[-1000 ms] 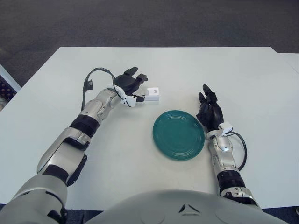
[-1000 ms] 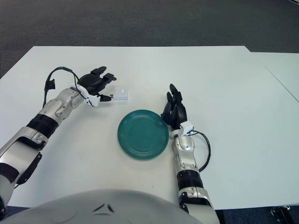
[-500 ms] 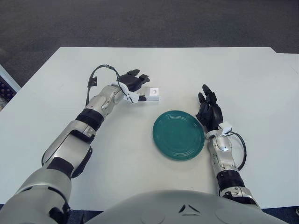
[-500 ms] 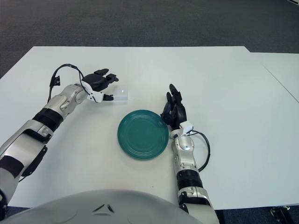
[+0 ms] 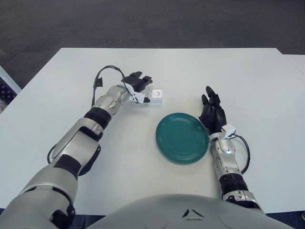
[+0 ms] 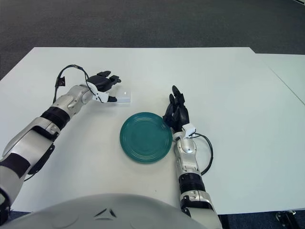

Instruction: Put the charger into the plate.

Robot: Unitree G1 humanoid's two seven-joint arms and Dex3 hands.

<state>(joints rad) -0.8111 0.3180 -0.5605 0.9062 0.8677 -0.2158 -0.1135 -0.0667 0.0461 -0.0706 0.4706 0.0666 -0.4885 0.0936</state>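
Task state at the approach stage. The charger (image 5: 157, 96), a small white block, lies on the white counter (image 5: 267, 86), up and to the left of the green plate (image 5: 182, 137) and clearly apart from its rim. Nothing has yet been lifted or carried; the grasp, the transfer over the plate and the release all remain to be done.

The left robot hand (image 5: 138, 88) is extended from the robot's left side, its dark fingers spread around the charger's left face. The lower fingertip appears to reach the charger's near left corner, though contact cannot be confirmed from either eye view. The fingers are not closed on the block, so the left robot hand reads as wide and holding nothing.

The right robot hand (image 6: 176, 111) shows just beside the plate's right edge, fingers extended upward in the view and relaxed, holding nothing. It is idle.

Container: the plate is the only receptacle in view. It sits flat on the counter between the two forearms, and its ribbed interior is empty.
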